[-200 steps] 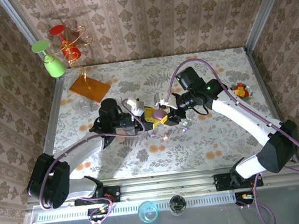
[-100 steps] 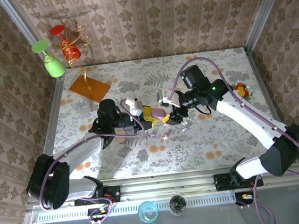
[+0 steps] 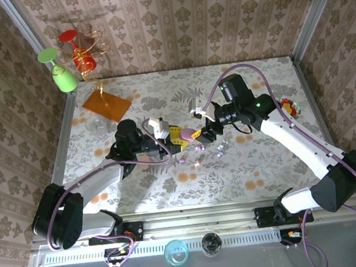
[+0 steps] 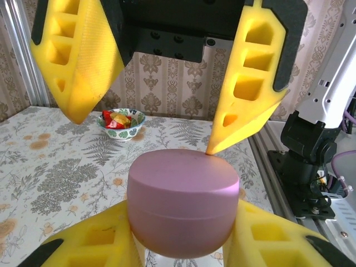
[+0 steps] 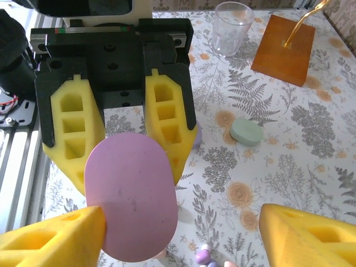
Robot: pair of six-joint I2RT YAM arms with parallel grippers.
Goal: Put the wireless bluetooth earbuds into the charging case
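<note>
Centre: mauve case (image 5: 132,194), lid shut, clamped in left gripper (image 5: 123,167). Right gripper (image 5: 183,236) spread wide, one pad beside case's lower edge. Tiny buds (image 5: 203,256) below. Green case (image 5: 247,132), clear cup (image 5: 232,21), orange block (image 5: 281,50) on floral table (image 5: 311,144).

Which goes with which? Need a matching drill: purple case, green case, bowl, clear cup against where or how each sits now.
Things:
1 purple case
2 green case
3 bowl
4 clear cup

States:
a holds red and yellow sweets
b lies on the table
c stands upright next to the orange block
d clamped in the left gripper

Pairs: 1-d, 2-b, 3-a, 4-c
</note>
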